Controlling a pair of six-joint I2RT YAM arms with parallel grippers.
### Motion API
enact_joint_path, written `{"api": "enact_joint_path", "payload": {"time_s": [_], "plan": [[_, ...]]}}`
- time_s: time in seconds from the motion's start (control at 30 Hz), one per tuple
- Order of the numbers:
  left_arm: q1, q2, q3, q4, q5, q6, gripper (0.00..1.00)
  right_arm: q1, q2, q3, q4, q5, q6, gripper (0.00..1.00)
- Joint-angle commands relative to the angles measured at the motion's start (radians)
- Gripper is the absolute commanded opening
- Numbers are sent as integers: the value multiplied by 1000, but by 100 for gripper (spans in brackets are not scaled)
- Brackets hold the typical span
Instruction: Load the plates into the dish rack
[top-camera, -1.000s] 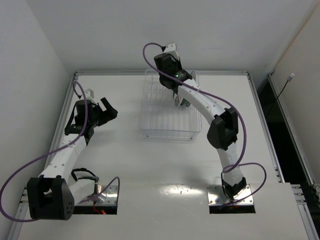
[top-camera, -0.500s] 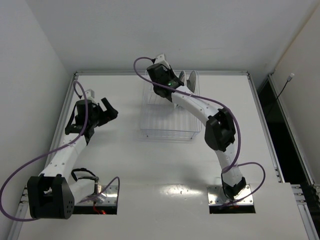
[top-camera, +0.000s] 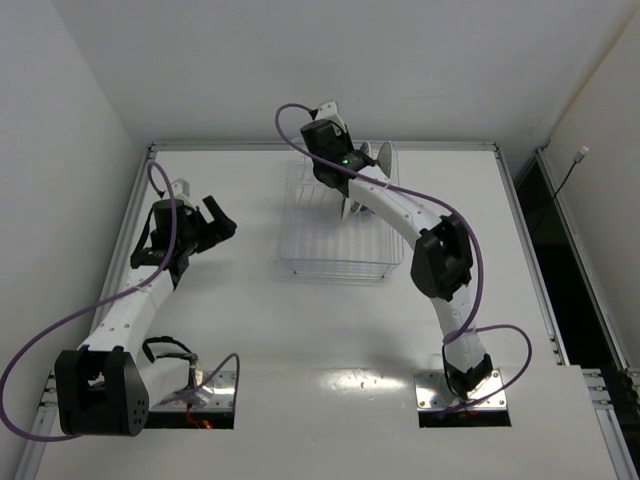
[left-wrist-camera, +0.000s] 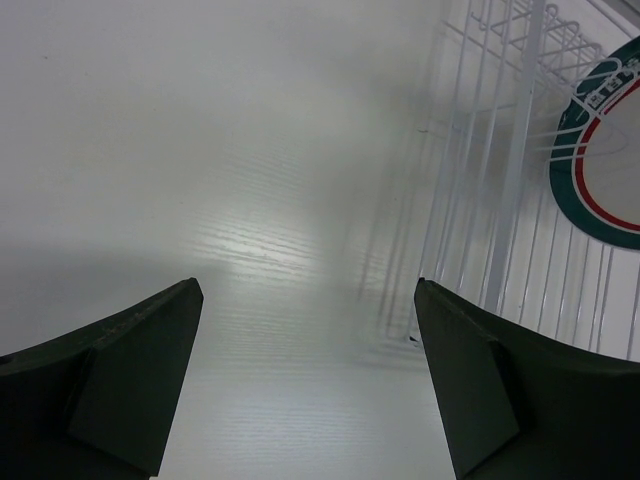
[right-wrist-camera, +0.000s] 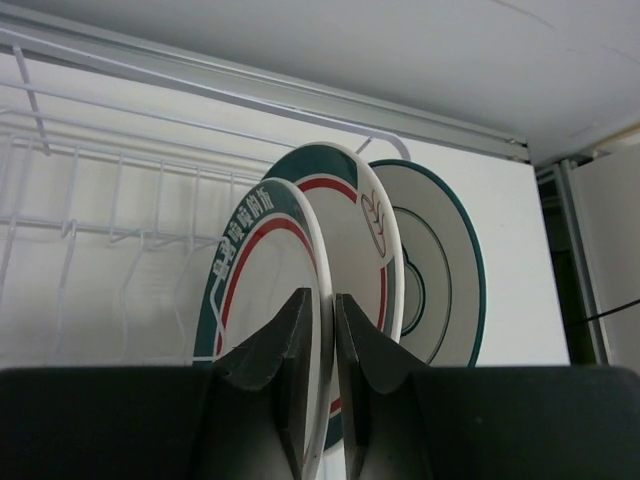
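My right gripper (right-wrist-camera: 322, 300) is shut on the rim of a white plate with a red ring and green rim (right-wrist-camera: 265, 260), held upright inside the clear dish rack (right-wrist-camera: 100, 200). Just behind it stand a second green-rimmed plate (right-wrist-camera: 355, 200) and a white teal-rimmed plate (right-wrist-camera: 445, 250). In the top view the right gripper (top-camera: 350, 200) reaches down into the far part of the rack (top-camera: 300, 250), next to the upright plates (top-camera: 375, 158). My left gripper (top-camera: 215, 225) is open and empty, left of the rack. The left wrist view shows its open gripper (left-wrist-camera: 308, 370) over bare table, with the rack (left-wrist-camera: 500, 200) and a plate (left-wrist-camera: 600, 170) to the right.
The rack's near rows of upright dividers (top-camera: 330, 255) hold nothing. A raised rail (top-camera: 320, 145) runs along the table's far edge just behind the rack. White walls close in the left and back sides.
My right wrist swung left and toward the front over the rack's far end, then settled slightly right, with the plate now upright beside the other plates. The left arm has not moved.
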Motion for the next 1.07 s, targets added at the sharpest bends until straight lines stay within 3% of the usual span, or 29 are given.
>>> {"api": "enact_joint_path", "payload": {"time_s": [0.0,0.2,0.33,0.4,0.43,0.5,0.67,0.77,0.87,0.9,1.0,1.03], "plan": [[-8,8,14,38,7,17,86,-25,-5,48,-19,-42,57,13],[-8,18,14,38,7,17,86,-25,-48,57,-65,-22,77,18],[-8,18,23,38,7,26,86,-25,-145,76,-85,-57,77,55],[-8,18,23,38,7,26,86,-14,-192,88,-111,-94,77,62],[-8,18,23,38,7,26,86,-5,-246,100,-120,-129,86,84],[-8,8,23,38,-2,26,86,-5,-303,110,-156,-180,121,100],[-8,-28,23,38,-25,26,86,-89,-476,25,-226,-404,208,100],[-8,-50,23,38,-34,35,86,-126,-541,-7,-353,-435,254,100],[-8,-61,23,38,-65,48,86,-126,-721,-275,-322,-481,290,100],[-8,-61,23,28,-65,48,86,-126,-854,-465,-296,-493,307,100],[-8,-61,23,28,-74,57,86,-154,-1063,-747,-248,-509,330,100],[-8,-61,23,28,-74,57,86,-154,-1064,-778,-265,-496,330,100]]}}
